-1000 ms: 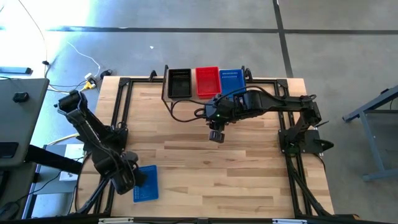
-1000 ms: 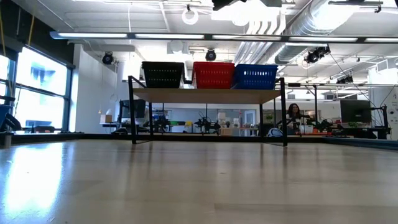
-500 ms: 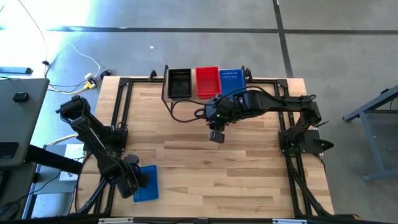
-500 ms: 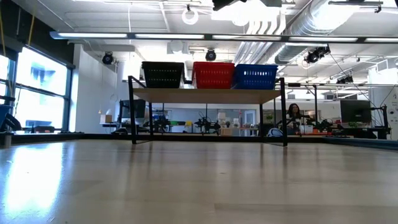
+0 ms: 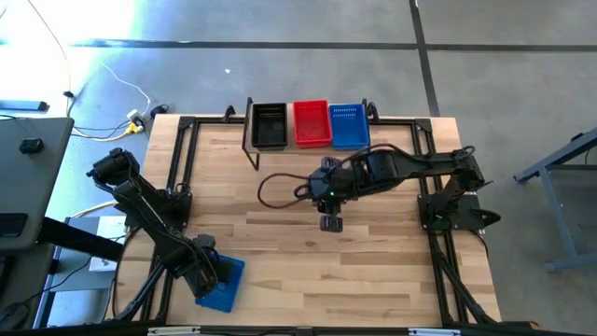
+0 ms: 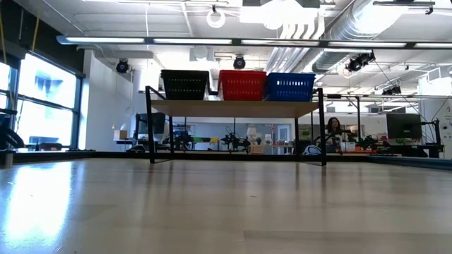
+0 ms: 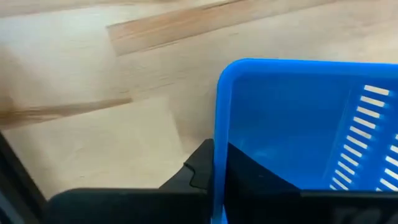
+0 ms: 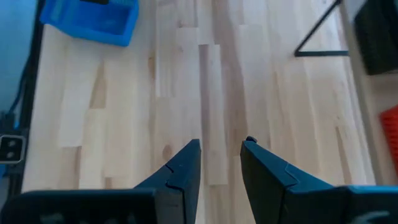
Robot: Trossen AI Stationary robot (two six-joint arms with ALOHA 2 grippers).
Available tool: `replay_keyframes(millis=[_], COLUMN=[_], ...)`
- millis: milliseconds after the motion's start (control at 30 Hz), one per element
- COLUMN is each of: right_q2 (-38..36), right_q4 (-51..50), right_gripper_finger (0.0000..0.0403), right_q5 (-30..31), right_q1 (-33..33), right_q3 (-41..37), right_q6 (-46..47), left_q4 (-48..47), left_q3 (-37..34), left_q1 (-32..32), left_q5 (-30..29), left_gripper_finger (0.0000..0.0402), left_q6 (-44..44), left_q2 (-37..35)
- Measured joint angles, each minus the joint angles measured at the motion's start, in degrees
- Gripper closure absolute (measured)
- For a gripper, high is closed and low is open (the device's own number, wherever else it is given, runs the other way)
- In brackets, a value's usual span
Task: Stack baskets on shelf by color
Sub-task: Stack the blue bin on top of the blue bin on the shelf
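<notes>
**High view: one blue basket left to carry to the shelf**

High view, going left to right: in the lower left of the frame the left gripper (image 5: 201, 273) is clamped on the rim of a blue basket (image 5: 222, 283). The left wrist view shows one dark finger (image 7: 200, 167) outside the blue wall and the other inside it. The basket sits crooked at the near corner of the table (image 5: 280, 252). It is hard to tell if it is off the wood yet.

At the top middle stands the shelf (image 5: 250, 140). On it are a black stack (image 5: 270, 124), a red stack (image 5: 312, 123) and a blue stack (image 5: 349, 125), side by side.

In the middle of the frame hangs the right gripper (image 5: 330, 222), over bare wood. Its fingers (image 8: 183, 165) are parted a little and hold nothing.

What could go wrong? The left gripper pinches only one thin wall, so the basket may tip or slip out on the way. The shelf is well apart from it, and the right arm hangs between, so the two arms could bump. The basket could also catch on the shelf edge or land on the red stack.
</notes>
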Motion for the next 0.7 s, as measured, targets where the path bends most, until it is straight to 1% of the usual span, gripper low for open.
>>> replay_keyframes(millis=[167,267,467,700], right_q2=[0.0,0.0,0.0,0.6], right_q4=[0.6,1.4,2.8,4.5], right_gripper_finger=[0.0302,0.0302,0.0302,0.0302], right_q5=[0.0,0.0,0.0,-0.1], right_q1=[2.9,4.6,7.3,10.1], right_q3=[0.0,0.0,0.0,0.0], right_q6=[0.0,0.0,-0.8,-5.9], left_q4=[-0.1,-0.2,-0.6,-0.6], left_q3=[0.8,1.8,5.0,9.1], left_q1=[2.8,5.4,12.7,22.4], left_q5=[-2.4,-4.6,-9.0,-11.1], left_gripper_finger=[0.0399,0.0399,0.0401,0.0401], left_q6=[1.0,3.1,12.5,26.0], left_q2=[0.0,0.0,-0.1,-0.1])
